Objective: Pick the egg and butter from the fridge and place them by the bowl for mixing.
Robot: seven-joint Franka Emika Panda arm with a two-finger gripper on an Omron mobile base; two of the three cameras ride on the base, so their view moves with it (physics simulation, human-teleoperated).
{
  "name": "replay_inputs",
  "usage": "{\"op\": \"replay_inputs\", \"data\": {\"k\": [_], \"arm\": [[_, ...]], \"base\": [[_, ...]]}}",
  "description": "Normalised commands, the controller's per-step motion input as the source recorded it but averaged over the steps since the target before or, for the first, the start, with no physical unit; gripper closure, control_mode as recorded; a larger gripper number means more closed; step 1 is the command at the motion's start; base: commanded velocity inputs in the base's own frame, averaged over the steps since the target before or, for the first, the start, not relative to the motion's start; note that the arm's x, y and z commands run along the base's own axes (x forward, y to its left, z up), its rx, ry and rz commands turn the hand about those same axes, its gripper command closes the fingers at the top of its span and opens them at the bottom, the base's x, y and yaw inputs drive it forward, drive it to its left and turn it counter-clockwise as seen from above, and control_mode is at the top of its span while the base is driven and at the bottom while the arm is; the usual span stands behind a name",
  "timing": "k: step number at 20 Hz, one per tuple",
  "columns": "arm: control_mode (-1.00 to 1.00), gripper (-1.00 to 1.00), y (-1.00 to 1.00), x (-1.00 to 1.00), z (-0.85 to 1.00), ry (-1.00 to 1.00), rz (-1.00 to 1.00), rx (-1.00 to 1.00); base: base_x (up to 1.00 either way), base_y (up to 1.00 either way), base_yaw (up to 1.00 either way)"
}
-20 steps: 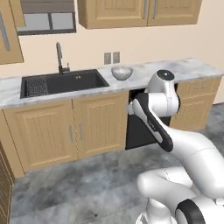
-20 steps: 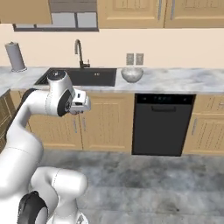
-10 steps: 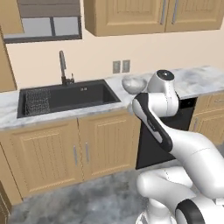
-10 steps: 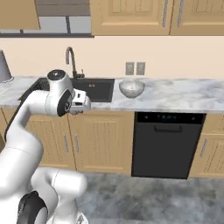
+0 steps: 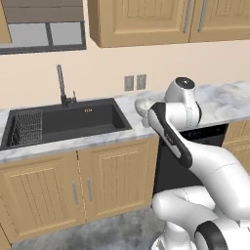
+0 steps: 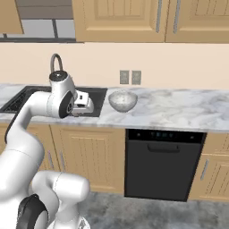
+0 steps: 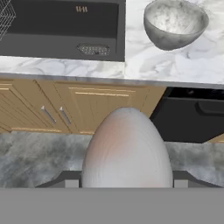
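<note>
The gripper (image 7: 127, 186) is clenched on the egg (image 7: 127, 148); in the hand view the egg fills the lower centre between the finger tips, pale grey with a pink flush. The bowl (image 7: 175, 24) stands on the table (image 7: 175, 65) at 1 o'clock from the egg in that view; the sink (image 7: 61, 30) lies at 11 o'clock; cabinet doors (image 7: 87, 109) and a black dishwasher front (image 7: 192, 118) run below the table edge.

Step in hand, as judged: carry the egg to the table and set it beside the bowl. Procedure for a clean result: keep the gripper closed until the egg is over bare table; aim for the marble just beside the bowl, on the side away from the sink, so that the egg cannot roll into the basin; lower until the egg touches before releasing; release slowly, since a round egg rolls easily. The butter and the fridge remain to be dealt with.

View differences: the right base view shows the bowl (image 6: 122, 100) whole, at 3 o'clock from the hand (image 6: 80, 103), with the wall sockets (image 6: 129, 77) behind it; the left base view shows the sink (image 5: 68, 119), its faucet (image 5: 61, 85) and a wire rack (image 5: 25, 128), while the arm (image 5: 168, 129) hides most of the bowl; the hand view shows the grasp on the egg.
</note>
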Motion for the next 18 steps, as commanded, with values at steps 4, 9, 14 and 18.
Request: {"op": "replay_inputs", "data": {"k": [4, 9, 14, 18], "arm": [[1.0, 1.0, 0.0, 0.0, 0.0, 0.0, 0.0, 0.0], [1.0, 1.0, 0.0, 0.0, 0.0, 0.0, 0.0, 0.0], [1.0, 1.0, 0.0, 0.0, 0.0, 0.0, 0.0, 0.0], [1.0, 1.0, 0.0, 0.0, 0.0, 0.0, 0.0, 0.0]], "base": [[0.47, -0.52, 0.13], [0.51, -0.51, 0.12], [0.56, -0.51, 0.07], [0.61, -0.48, 0.07]]}}
